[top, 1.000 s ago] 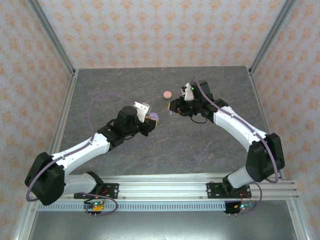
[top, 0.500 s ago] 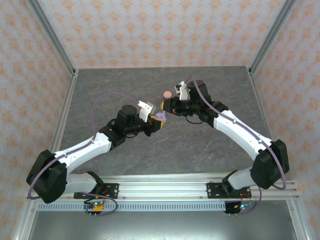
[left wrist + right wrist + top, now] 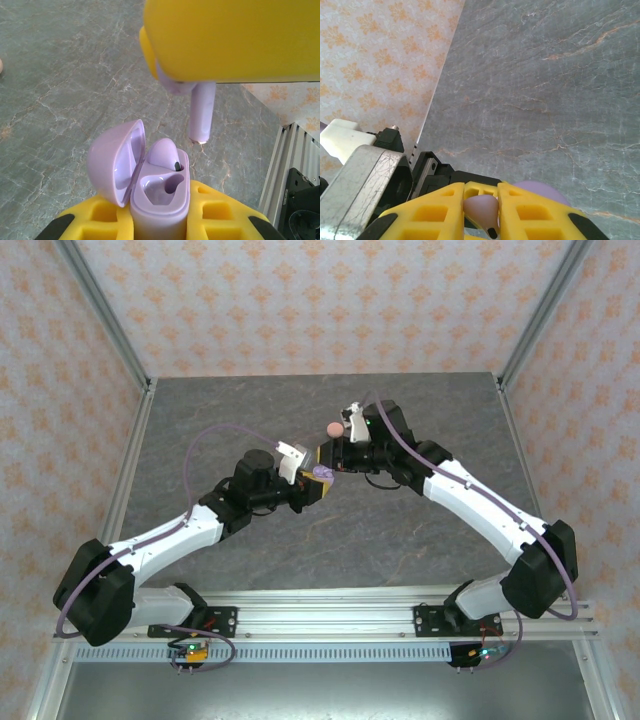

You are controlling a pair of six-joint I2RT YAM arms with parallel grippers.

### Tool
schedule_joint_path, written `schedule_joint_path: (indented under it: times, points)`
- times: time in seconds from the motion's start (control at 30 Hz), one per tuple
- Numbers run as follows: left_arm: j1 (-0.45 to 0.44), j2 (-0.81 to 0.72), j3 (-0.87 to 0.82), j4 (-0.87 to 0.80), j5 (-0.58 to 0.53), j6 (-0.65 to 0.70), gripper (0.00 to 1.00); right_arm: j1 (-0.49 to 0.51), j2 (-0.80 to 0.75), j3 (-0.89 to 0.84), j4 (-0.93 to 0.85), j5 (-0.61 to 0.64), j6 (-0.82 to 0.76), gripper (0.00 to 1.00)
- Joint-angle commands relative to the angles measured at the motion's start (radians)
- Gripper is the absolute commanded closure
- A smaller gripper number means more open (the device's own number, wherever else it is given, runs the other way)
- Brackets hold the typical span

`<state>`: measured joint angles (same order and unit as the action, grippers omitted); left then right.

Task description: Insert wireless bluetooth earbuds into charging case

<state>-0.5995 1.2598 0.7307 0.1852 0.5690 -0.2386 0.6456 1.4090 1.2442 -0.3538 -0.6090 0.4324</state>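
Holding the purple case (image 3: 159,210) upright, my left gripper (image 3: 160,222) is clamped on its lower body, yellow fingers (image 3: 82,222) pressed to its sides. Around it are the grey stone-patterned table (image 3: 200,420), the patterned walls (image 3: 300,300), and 1 pink disc (image 3: 334,428) lying on the table beyond both grippers, apart from them. The case's lid (image 3: 116,160) is swung open and leans to the left of the mouth. 1 seated earbud (image 3: 165,151) fills the far socket, bulb up; the near socket beside it is hollow. My right gripper (image 3: 481,200) is closed on the bulb of the held earbud (image 3: 201,112), above the case and apart from it. Its long axis runs near vertical, stem pointing down, tip just right of the seated earbud in my left wrist view. Whether it lines up over the hollow socket I cannot tell.
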Motion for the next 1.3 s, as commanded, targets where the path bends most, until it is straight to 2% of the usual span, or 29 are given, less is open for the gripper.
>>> schedule_joint_path:
  times: [0.0,0.67,1.07,1.27]
  points:
    - [0.006,0.001,0.028,0.04,0.006,-0.017,0.8,0.009,0.003,0.043,-0.041,0.045,-0.039,0.79]
    - [0.006,0.003,0.045,0.063,0.022,-0.039,0.8,0.025,0.031,0.057,-0.062,0.044,-0.06,0.79]
    - [0.007,0.0,0.039,0.06,-0.069,-0.066,0.8,0.029,0.037,0.051,-0.076,0.048,-0.069,0.8]
    - [0.007,-0.003,0.033,0.07,-0.062,-0.073,0.8,0.029,0.043,0.045,-0.08,0.046,-0.07,0.79]
